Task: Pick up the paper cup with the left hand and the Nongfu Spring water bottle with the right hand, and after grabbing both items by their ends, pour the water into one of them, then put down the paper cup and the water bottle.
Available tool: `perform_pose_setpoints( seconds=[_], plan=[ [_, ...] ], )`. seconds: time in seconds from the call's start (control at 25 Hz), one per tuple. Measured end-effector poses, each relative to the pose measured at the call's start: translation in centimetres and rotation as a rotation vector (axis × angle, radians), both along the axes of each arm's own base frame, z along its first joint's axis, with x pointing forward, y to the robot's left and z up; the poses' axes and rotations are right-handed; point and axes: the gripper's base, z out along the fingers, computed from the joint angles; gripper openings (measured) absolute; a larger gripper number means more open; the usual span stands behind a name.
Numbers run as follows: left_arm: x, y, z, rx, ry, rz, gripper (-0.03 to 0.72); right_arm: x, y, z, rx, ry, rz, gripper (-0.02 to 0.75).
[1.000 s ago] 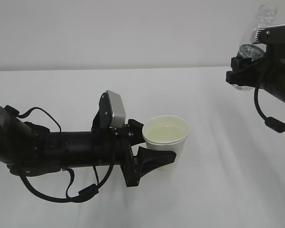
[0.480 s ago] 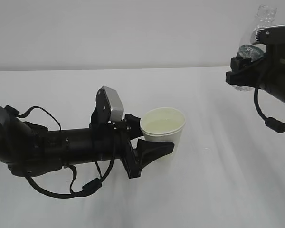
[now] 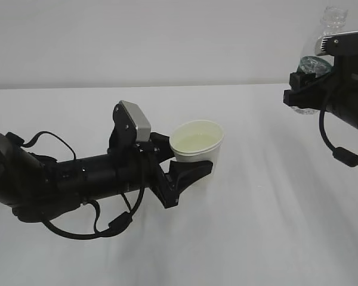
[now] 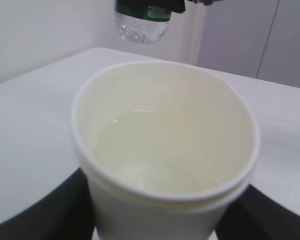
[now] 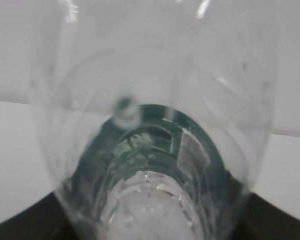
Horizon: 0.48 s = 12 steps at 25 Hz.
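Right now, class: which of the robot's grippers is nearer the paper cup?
Left. The left gripper is clamped round the paper cup; the right gripper holds the water bottle far off at the upper right.

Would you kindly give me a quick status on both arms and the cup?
Left hand shut on paper cup, water inside. Right hand holding Nongfu Spring water bottle upright, high right. Nothing between them.

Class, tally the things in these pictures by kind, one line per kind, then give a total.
Paper cup: 1
Water bottle: 1
Robot grippers: 2, left gripper, right gripper
Table: 1
Total: 5
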Motion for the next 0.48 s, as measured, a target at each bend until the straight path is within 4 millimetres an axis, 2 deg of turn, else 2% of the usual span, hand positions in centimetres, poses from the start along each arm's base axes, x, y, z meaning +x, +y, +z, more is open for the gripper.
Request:
perform_pose_setpoints(
  seconds=[0.2,0.48],
  plan=[
    [0.7,0.6,0.1,-0.011,0.003,0.054,0.461,0.0,0.0,0.0,0.0,0.0,0.0,0.419],
    [2.1,2.5,0.1,-0.019,0.006,0.138,0.461,0.0,0.0,0.0,0.0,0.0,0.0,0.419]
  ],
)
